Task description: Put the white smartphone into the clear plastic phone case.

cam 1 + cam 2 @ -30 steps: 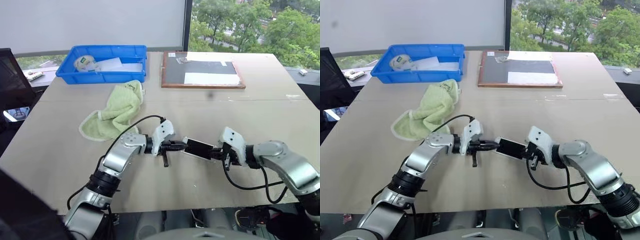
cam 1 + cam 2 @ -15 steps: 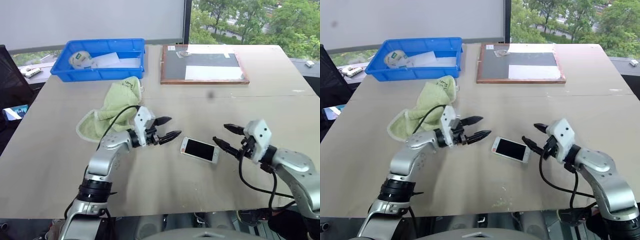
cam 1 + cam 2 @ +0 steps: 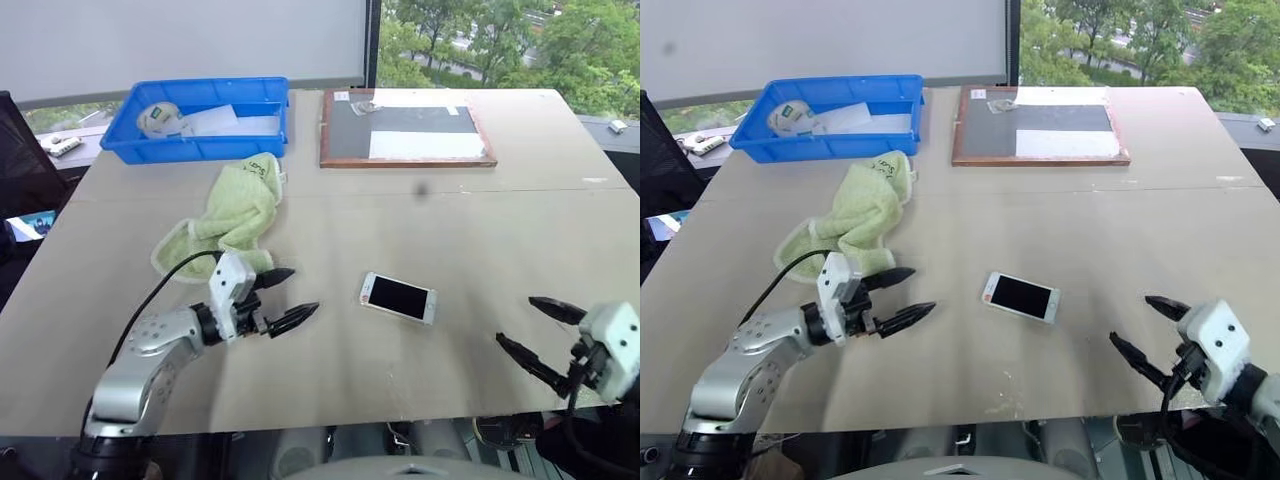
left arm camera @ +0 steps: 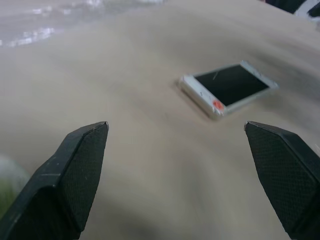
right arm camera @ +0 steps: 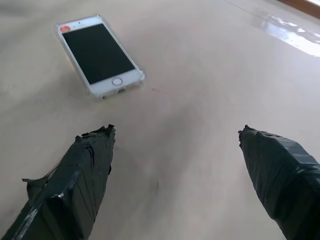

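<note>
Smartphone (image 3: 398, 298): flat on counter (image 3: 480, 230), midway between my hands, apparently inside clear case.
Handling: probably rigid, slick, thin; pinch long edges.
Left hand (image 3: 285, 296): spread open, empty.
Right hand (image 3: 535, 335): spread open, empty.

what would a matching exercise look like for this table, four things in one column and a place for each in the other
Things:
1. white smartphone
2. green cloth
3. blue bin
4. wooden-framed board

Places:
A. far left part of the table
B. far side, right of the bin
C. flat on the table between the two grippers
D. crumpled just in front of the bin

Pairs: 1-C, 2-D, 3-A, 4-B
</note>
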Robot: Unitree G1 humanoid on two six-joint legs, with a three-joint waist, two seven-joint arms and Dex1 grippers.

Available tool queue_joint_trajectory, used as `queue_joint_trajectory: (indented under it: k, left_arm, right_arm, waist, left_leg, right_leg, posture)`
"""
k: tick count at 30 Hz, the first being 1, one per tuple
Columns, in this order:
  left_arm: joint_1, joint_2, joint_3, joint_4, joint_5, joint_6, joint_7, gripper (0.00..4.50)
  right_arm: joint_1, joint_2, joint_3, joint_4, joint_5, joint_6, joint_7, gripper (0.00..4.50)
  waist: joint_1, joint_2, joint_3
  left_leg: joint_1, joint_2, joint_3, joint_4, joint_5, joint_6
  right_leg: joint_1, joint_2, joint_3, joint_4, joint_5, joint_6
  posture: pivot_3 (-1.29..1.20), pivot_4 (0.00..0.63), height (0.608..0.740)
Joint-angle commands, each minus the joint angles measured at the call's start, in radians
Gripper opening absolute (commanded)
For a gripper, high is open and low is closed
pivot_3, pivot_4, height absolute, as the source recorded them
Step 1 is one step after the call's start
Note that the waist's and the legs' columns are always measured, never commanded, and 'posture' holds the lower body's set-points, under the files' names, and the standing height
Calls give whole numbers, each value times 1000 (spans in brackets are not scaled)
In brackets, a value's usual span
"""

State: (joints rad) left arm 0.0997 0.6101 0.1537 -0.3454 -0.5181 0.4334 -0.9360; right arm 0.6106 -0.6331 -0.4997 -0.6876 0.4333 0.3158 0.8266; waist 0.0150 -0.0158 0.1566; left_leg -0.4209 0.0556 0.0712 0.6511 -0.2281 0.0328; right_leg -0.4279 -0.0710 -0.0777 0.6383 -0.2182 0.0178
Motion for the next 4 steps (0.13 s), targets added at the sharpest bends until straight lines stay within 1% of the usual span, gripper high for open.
queue_joint_trajectory:
  k: [1, 4]
  left_arm:
    - [38, 21, 45, -66, -41, -1, -1, 4500]
    - [61, 19, 48, -76, -38, -12, 12, 4500]
  right_arm:
    - [27, 11, -52, 6, -2, -52, 15, 4342]
    - [24, 9, -49, 33, -10, -74, 19, 4342]
  waist:
    - [0, 0, 0]
    - [0, 1, 1]
  left_leg:
    - [0, 0, 0, 0, 0, 0]
    - [0, 0, 0, 0, 0, 0]
  right_leg:
    - [0, 0, 0, 0, 0, 0]
    - [0, -1, 3, 0, 0, 0]
  posture:
    - [0, 150, 740]
    - [0, 150, 740]
